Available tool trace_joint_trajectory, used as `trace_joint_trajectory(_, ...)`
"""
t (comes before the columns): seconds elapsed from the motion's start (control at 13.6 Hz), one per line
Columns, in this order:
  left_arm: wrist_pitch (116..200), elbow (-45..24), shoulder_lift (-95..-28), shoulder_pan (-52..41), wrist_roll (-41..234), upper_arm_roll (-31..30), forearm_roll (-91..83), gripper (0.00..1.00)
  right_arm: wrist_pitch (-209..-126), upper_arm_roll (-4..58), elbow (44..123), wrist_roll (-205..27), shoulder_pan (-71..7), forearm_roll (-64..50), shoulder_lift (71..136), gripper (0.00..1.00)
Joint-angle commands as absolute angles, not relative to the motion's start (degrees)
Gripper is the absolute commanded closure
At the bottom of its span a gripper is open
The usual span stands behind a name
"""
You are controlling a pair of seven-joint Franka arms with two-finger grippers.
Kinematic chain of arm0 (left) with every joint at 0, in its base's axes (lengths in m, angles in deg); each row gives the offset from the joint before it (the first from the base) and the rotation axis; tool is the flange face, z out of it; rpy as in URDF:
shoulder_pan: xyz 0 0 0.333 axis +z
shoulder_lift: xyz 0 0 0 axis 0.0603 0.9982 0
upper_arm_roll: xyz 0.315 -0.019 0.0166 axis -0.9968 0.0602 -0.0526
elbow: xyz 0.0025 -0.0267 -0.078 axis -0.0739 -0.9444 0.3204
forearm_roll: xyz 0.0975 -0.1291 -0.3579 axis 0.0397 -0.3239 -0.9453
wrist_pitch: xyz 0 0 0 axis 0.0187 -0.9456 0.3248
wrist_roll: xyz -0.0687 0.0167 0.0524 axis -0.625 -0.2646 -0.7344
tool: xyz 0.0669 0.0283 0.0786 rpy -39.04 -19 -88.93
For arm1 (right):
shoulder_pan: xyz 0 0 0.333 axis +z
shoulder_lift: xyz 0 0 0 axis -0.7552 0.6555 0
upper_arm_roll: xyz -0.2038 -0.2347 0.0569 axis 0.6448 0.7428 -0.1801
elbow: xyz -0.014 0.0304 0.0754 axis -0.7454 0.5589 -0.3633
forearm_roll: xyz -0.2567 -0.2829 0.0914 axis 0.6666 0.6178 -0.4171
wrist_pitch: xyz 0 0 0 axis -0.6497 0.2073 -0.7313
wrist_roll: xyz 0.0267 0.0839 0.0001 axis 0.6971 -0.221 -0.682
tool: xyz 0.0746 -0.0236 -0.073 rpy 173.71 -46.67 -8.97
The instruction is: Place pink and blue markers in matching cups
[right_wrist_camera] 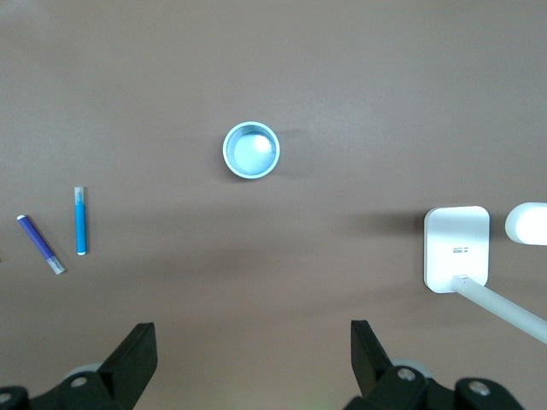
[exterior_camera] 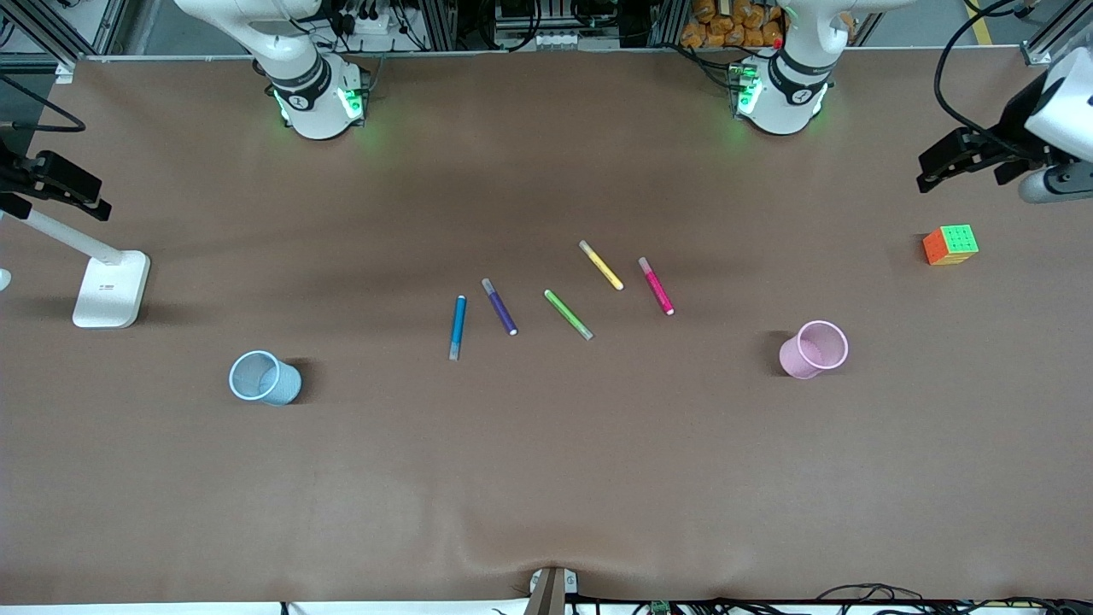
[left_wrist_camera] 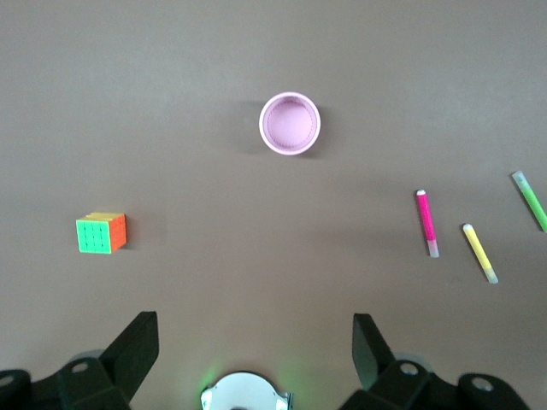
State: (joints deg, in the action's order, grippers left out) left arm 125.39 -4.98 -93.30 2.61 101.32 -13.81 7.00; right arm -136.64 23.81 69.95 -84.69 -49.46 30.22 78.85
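Nothing held yet: both hands wide and empty, high over the worktop (exterior_camera: 546, 478).

Left hand (left_wrist_camera: 256, 350) waits over the corner by the puzzle cube (exterior_camera: 950, 244); right hand (right_wrist_camera: 254, 354) over the lamp's end. Pink marker (exterior_camera: 656, 286) lies at ten o'clock from the pink cup (exterior_camera: 814, 349), blue marker (exterior_camera: 458, 327) at two o'clock from the blue cup (exterior_camera: 265, 377), probably so each arm serves its own side. No readable writing.

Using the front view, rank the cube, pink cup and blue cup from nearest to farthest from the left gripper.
1. Cube, just below the open left gripper, at the left arm's end.
2. Pink cup, nearer the camera.
3. Blue cup, toward the right arm's end.
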Motion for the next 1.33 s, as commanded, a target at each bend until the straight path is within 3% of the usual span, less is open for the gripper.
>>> trace_joint_trajectory(0.0, 123.8, -4.8, -92.6, 2.6, 102.6, -12.6, 6.5, 0.0, -136.2, 24.1, 68.4, -84.7, -49.0, 31.2, 78.7, 0.0)
trace_joint_trajectory(1.25, 124.5, -2.4, -90.1, 3.1, 102.5, -10.2, 7.2, 0.0, -139.0, 24.1, 68.1, -84.6, -51.0, 30.1, 80.6, 0.0)
